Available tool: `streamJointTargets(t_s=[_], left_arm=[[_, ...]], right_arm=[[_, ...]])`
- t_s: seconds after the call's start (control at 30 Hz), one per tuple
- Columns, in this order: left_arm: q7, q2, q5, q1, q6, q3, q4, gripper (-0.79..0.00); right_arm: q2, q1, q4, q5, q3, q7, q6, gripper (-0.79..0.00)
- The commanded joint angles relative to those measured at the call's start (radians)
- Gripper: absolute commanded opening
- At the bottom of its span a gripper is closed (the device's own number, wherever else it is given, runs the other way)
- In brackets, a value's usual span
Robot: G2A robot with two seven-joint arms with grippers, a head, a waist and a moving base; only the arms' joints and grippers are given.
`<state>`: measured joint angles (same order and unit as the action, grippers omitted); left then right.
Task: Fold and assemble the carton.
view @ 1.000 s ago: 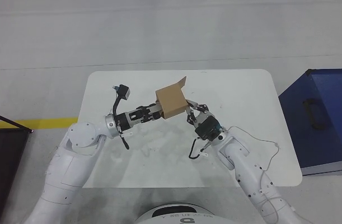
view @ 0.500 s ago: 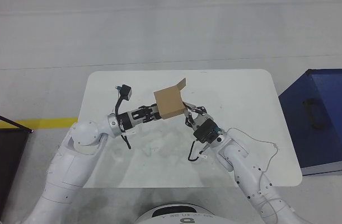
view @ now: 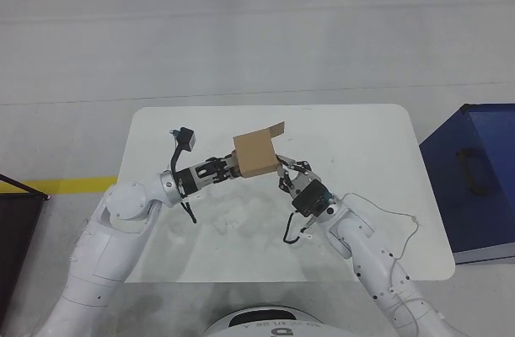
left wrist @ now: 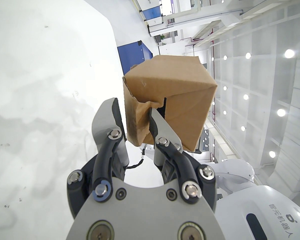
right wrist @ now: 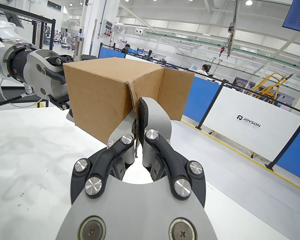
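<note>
A brown carton (view: 255,152) is held up above the white table (view: 367,143), between my two arms. My left gripper (view: 228,168) is shut on a crumpled flap at the carton's left side; in the left wrist view the flap (left wrist: 136,123) sits pinched between the fingers. My right gripper (view: 282,167) is shut on a thin flap edge at the carton's right side, seen clamped in the right wrist view (right wrist: 137,116). One flap (view: 276,130) sticks out at the carton's far right corner.
A blue bin (view: 480,181) stands on the floor to the table's right. A dark object (view: 4,244) is at the left edge beside a yellow floor line (view: 55,184). Bare table lies around the carton.
The carton has turned slightly, and its far flap has dropped from steeply raised to lying flatter. My right gripper kept its hold, my left gripper closed further, and both shifted only a little.
</note>
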<state>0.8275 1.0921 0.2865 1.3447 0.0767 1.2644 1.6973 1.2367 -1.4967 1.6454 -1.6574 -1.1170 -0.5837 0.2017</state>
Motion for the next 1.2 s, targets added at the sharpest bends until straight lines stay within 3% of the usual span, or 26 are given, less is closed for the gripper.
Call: streamJointTargets(t_s=[0.0, 0.5, 1.17], left_arm=[[0.003, 0.000, 0.005, -0.001, -0.001, -0.002, 0.001, -0.625], [-0.009, 0.001, 0.101, 0.016, 0.060, 0.024, 0.004, -0.619], [0.031, -0.019, 0.125, 0.111, 0.099, 0.121, 0.008, -0.563]], right_arm=[[0.000, 0.000, 0.001, -0.001, 0.003, -0.001, 0.001, -0.785], [-0.001, -0.001, -0.001, -0.006, 0.008, -0.001, -0.002, -0.785], [-0.013, -0.027, 0.009, -0.016, -0.060, 0.023, -0.044, -0.785]])
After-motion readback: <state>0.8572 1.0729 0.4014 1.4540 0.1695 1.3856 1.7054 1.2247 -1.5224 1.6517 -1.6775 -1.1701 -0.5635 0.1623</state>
